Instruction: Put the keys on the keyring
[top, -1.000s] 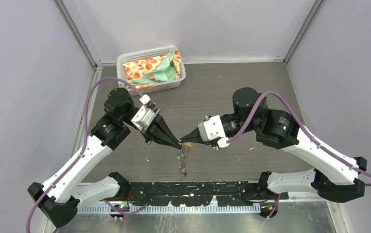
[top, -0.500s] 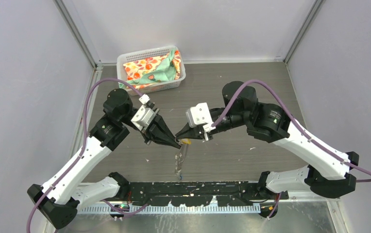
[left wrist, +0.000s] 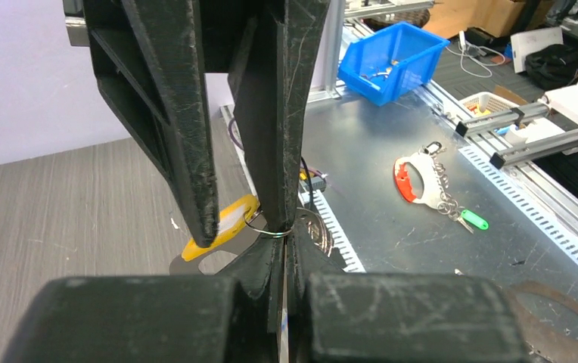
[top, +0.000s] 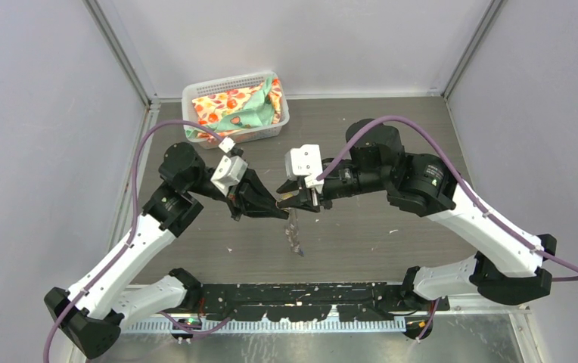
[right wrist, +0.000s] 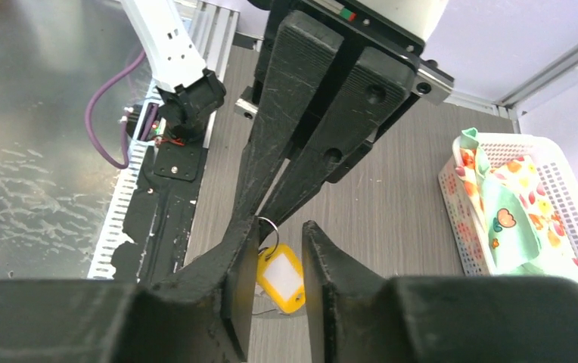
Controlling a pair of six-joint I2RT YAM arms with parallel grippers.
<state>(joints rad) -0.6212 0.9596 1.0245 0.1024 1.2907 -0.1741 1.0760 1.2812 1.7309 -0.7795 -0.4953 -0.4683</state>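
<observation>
The left arm climbs from its base at the near left corner of the tabletop (top: pixel 362 121). Its white links fold at a black elbow, and the wrist reaches rightward toward the middle. The left gripper (top: pixel 277 212) has scuffed, tapering black plastic fingers (left wrist: pixel 256 268) pressed tight together. A thin wire loop (left wrist: pixel 269 229) comes out of the pinch at their tips.

Behind this arm, in the far left corner, stands a white slotted plastic basket (top: pixel 193 92) stuffed with patterned cloth (top: pixel 244 106).

Around the middle of the tabletop, just below the two meeting tips, the keyring (top: pixel 293 229) hangs down as a pale, flat silvery strip. The blue-headed key (top: pixel 299 252) is a speck at its lower end. I cannot tell whether that end touches the wood. The yellow-headed key (right wrist: pixel 280 277), glossy plastic with a white panel, sits just beneath the loop.

The right arm arches up from the near right corner with a purple cable (top: pixel 422 144) looping over it. Its wrist points left, nose to nose with the other. The right gripper (top: pixel 292 201) has its jaws apart with the yellow head in the gap. Whether either pad presses on the head cannot be told.
</observation>
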